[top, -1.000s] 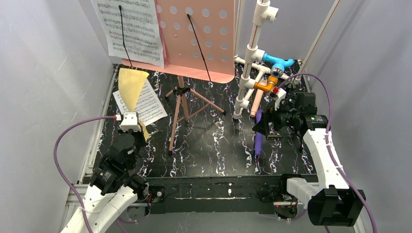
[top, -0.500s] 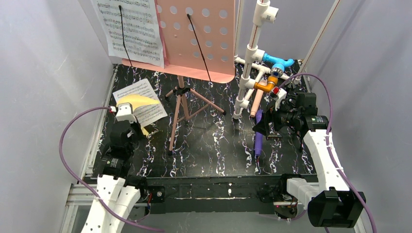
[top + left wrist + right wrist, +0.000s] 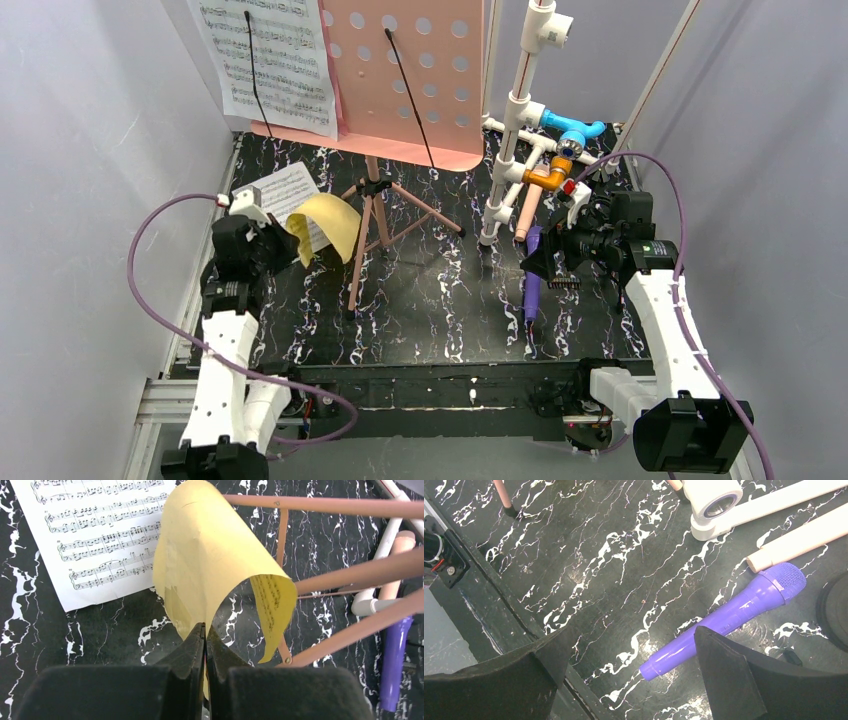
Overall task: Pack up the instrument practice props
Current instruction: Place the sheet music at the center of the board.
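- We see L gripper (image 3: 204,629) clenched on a curled yellow music page (image 3: 210,560).
- We see R gripper (image 3: 634,634) w/ jaws released, spread wide above purple mic (image 3: 729,617).

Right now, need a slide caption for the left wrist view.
Left pincer shut on a curled yellow music sheet, beside a white music page and pink tripod legs.

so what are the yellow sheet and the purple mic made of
The yellow sheet: thin paper, matte; it curls over limply and shows printed music on its underside. The purple mic: probably moulded plastic, glossy; bright highlights run along its smooth body.
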Robot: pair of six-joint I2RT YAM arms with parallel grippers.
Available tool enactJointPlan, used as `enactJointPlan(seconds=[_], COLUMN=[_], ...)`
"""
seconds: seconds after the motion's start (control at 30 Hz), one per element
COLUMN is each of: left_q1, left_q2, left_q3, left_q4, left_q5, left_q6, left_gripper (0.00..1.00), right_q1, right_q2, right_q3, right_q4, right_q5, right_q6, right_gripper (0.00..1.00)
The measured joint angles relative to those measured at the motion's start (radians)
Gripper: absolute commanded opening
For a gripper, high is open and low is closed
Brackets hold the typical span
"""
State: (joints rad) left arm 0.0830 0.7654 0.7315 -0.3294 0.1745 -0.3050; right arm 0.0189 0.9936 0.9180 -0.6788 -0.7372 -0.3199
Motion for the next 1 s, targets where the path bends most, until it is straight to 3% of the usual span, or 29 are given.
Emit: enactJointPlan(seconds=[0.37, 0.5, 0.67, 1.0], left_q1=[0.303, 0.366, 0.403, 0.415], left_q2=[0.382, 0.534, 0.66, 0.705], left_q3=[0.13, 0.173, 0.245, 0.256], left_q4=[0.094, 0.11, 0.062, -0.023], left_q5=[0.365, 0.463, 0.51, 0.47], left_q6=[-0.173, -0.207, -0.175, -0.079], left_gripper=[0.0, 0.0, 0.0, 0.0], right_q1=[0.0, 0.0, 0.0, 0.0], right_q2=[-0.014, -0.021, -0.026, -0.026], right_q3=[0.0, 0.0, 0.0, 0.0], right_q4=[0.0, 0.0, 0.0, 0.0], right_q5=[-0.007, -0.008, -0.011, -0.022], right_q6=[-0.002, -0.002, -0.002, -0.002], right_gripper=[1.0, 1.0, 1.0, 1.0])
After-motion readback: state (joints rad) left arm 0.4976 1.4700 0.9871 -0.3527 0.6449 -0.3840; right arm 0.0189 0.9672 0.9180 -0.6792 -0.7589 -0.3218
